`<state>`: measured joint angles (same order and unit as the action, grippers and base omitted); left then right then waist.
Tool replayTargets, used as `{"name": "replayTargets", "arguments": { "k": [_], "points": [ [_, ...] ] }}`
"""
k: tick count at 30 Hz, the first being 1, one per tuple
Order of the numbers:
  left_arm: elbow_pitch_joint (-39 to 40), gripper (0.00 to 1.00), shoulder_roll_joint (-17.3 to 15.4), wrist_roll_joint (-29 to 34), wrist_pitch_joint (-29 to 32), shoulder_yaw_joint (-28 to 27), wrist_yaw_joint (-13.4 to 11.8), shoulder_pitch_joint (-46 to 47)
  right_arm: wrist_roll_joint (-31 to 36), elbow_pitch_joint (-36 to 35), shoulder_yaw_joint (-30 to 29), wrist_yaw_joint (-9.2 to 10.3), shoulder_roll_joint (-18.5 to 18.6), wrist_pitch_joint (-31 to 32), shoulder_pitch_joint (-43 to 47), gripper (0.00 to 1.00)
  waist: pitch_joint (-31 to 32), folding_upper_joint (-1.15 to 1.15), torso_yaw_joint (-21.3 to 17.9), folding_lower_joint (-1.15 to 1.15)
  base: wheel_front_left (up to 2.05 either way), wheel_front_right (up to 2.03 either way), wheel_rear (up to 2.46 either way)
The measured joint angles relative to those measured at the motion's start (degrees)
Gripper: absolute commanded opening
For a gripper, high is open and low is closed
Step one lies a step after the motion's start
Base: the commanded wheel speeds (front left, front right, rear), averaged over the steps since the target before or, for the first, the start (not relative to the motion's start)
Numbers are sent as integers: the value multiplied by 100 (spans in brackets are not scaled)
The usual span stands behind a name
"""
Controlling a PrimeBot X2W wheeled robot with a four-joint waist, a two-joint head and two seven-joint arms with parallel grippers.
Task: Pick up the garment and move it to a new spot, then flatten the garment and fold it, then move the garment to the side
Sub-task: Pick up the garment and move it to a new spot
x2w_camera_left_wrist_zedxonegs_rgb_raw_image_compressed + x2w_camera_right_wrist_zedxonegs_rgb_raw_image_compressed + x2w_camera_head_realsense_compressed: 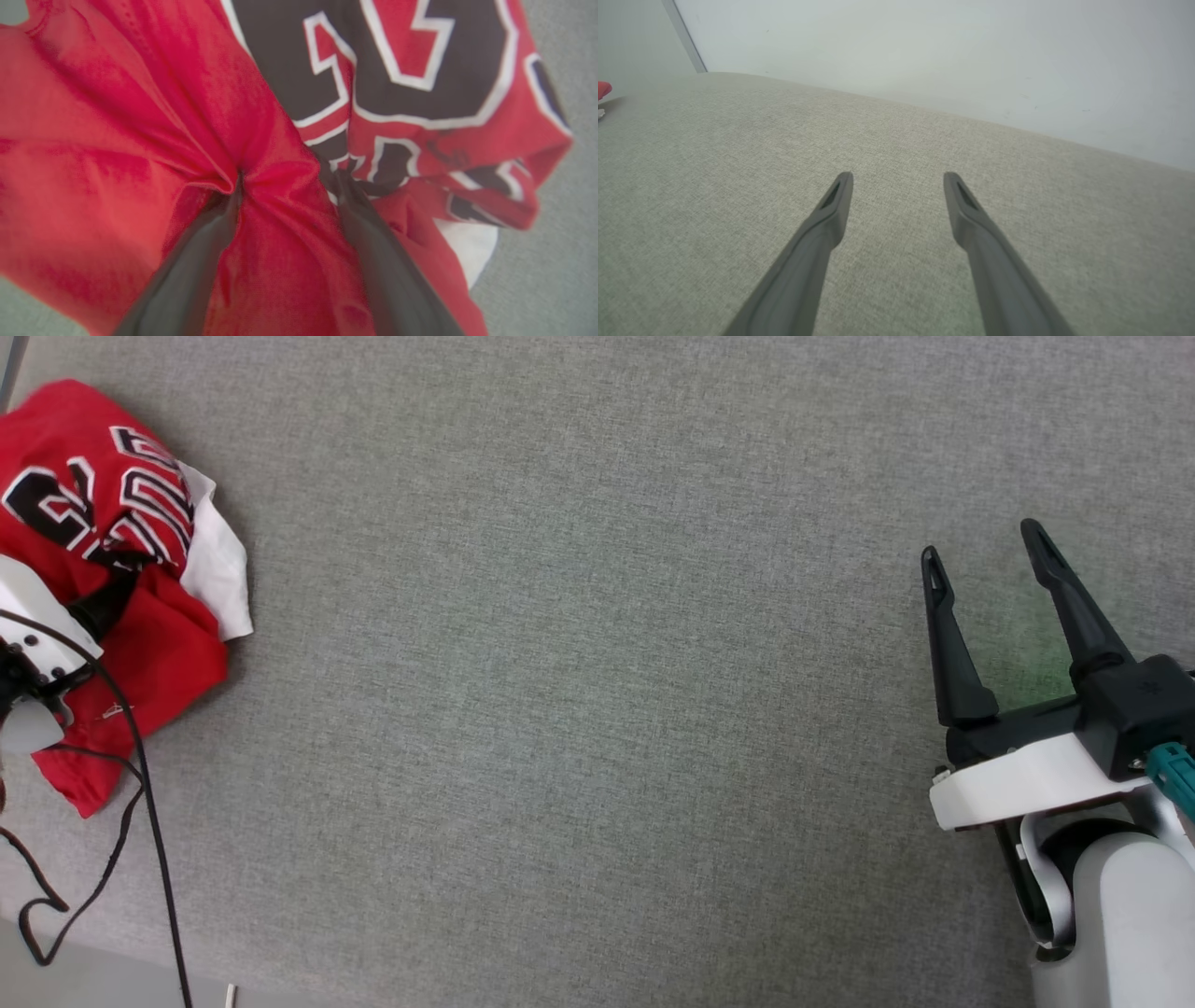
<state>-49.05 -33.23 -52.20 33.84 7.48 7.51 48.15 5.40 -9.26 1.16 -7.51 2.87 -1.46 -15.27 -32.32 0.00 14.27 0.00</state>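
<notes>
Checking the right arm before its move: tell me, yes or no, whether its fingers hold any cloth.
No: the fingers of the right gripper stand apart over the grey surface, with nothing between them.

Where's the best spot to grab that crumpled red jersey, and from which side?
Probably the raised red fold beside the black number, taken from above. The garment lies bunched, its edges crumpled, and that ridge stands between the left end effector's open fingers, so closing there should pinch it.
</notes>
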Motion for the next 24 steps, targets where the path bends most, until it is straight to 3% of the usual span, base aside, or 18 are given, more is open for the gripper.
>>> {"name": "replayTargets", "arguments": {
  "k": [2,3,12,13,15,24],
  "points": [
    [-169,100,7,-60,120,-3,2,77,-32,-2,4,0,0,1,-1,100,5,0,-22,-1,0,0,0],
    [-315,0,57,-92,78,16,2,110,-41,-5,8,0,0,4,-2,100,36,0,-50,-1,0,0,0],
    [-341,0,146,64,-679,320,-1,61,-138,40,-79,0,0,2,39,100,316,0,-61,0,0,0,0],
    [-303,0,111,160,-1213,363,-1,49,-172,99,-100,0,0,-33,115,100,505,0,-49,0,0,0,0],
    [-311,0,65,250,-1694,334,-8,59,-203,148,-121,0,0,-55,179,100,645,0,-38,0,0,0,0],
    [-332,0,54,828,-3533,435,-103,176,-490,397,-227,0,1,-221,460,100,1394,0,12,-1,0,0,0]
  ]
}}
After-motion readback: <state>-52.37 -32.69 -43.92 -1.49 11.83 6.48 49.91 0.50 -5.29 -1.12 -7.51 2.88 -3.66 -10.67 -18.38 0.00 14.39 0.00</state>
